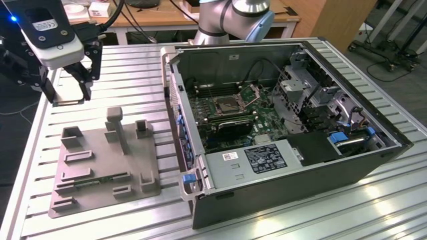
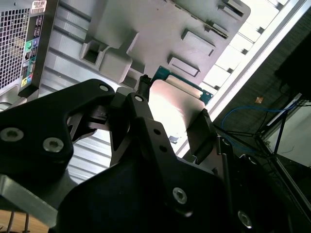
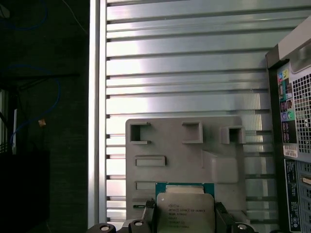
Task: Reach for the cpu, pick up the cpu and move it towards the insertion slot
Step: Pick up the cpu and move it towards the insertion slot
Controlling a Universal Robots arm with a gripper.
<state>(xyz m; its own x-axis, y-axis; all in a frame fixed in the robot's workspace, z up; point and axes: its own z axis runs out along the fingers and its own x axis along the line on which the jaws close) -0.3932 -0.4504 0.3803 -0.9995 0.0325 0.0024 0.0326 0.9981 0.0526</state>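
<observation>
Exterior view: the gripper (image 1: 69,98) hangs off the far end of the grey tray (image 1: 100,165), clear of it, over the slatted desk (image 1: 133,65). The socket (image 1: 230,105), its metal flap raised, sits in the open computer case (image 1: 293,165) beside the tray, on the exterior view's right, well apart from the gripper. The first wrist view adds what that view leaves faint: the cpu (image 3: 184,208), silvery top and green rim, clamped between the fingers (image 3: 221,216) with the tray behind it. The second wrist view shows its pale face (image 2: 170,109) between both fingers.
</observation>
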